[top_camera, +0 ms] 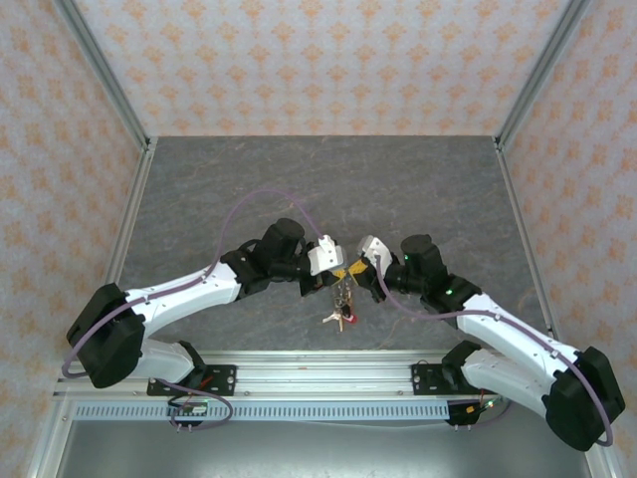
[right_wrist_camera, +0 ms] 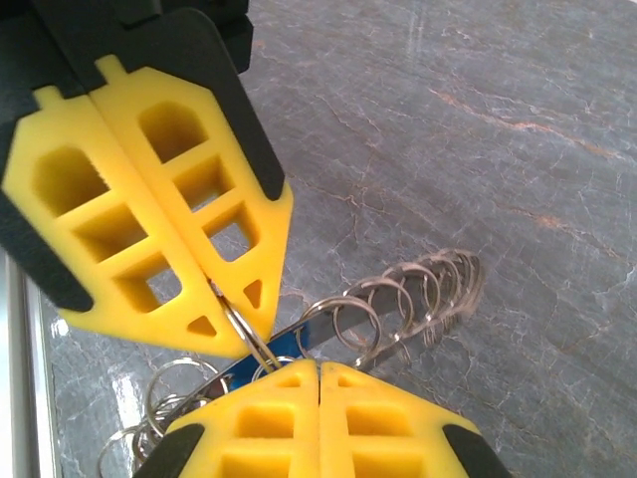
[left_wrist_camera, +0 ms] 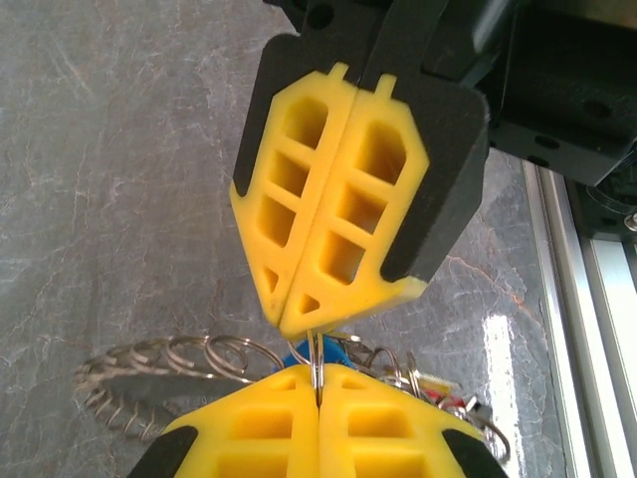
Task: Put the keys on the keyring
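Observation:
My left gripper (top_camera: 338, 269) (left_wrist_camera: 318, 370) and right gripper (top_camera: 354, 267) (right_wrist_camera: 318, 366) meet tip to tip above the table's near middle, both shut. In the left wrist view a thin split ring (left_wrist_camera: 317, 351) is pinched in my left jaws and runs up to the right gripper's tip (left_wrist_camera: 297, 324). The right wrist view has the same ring (right_wrist_camera: 237, 321) in the left gripper's (right_wrist_camera: 244, 339) seam. The keyring (right_wrist_camera: 428, 289) (left_wrist_camera: 139, 373), strung with several small wire loops, sticks out sideways. The keys (top_camera: 341, 314) hang below with red and blue tags (right_wrist_camera: 261, 351). My right fingers hide whatever they hold.
A grey marbled tabletop (top_camera: 328, 189) is walled by patterned panels on three sides. An aluminium rail (top_camera: 318, 383) carrying both arm bases runs along the near edge, on the near side of the hanging bunch. A purple cable (top_camera: 249, 204) loops over the left arm.

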Controlling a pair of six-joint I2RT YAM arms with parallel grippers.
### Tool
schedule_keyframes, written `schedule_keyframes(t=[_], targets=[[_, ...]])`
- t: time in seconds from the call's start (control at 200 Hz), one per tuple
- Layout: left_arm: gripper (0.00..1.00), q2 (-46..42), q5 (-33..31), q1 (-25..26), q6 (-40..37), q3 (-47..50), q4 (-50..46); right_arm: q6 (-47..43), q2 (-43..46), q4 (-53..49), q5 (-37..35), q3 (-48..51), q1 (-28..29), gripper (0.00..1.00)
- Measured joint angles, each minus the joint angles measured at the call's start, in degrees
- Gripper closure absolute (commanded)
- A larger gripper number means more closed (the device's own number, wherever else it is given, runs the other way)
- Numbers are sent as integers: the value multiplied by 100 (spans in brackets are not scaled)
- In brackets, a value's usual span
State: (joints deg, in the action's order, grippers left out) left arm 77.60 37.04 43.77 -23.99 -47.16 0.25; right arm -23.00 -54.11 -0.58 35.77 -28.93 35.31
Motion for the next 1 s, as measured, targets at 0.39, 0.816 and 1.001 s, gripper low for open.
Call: schedule_keyframes(t=[0.39,0.816,1.001], targets=[[100,0,-2,-4,151,87,192,223,-9,138,-151,72,2,87],[100,-85,46,0,146,87,260,-715,605,-756,11,-243,-15,79],[100,-114,151,0,144,87,245,-997,317,-761,177,-328,-17,80]])
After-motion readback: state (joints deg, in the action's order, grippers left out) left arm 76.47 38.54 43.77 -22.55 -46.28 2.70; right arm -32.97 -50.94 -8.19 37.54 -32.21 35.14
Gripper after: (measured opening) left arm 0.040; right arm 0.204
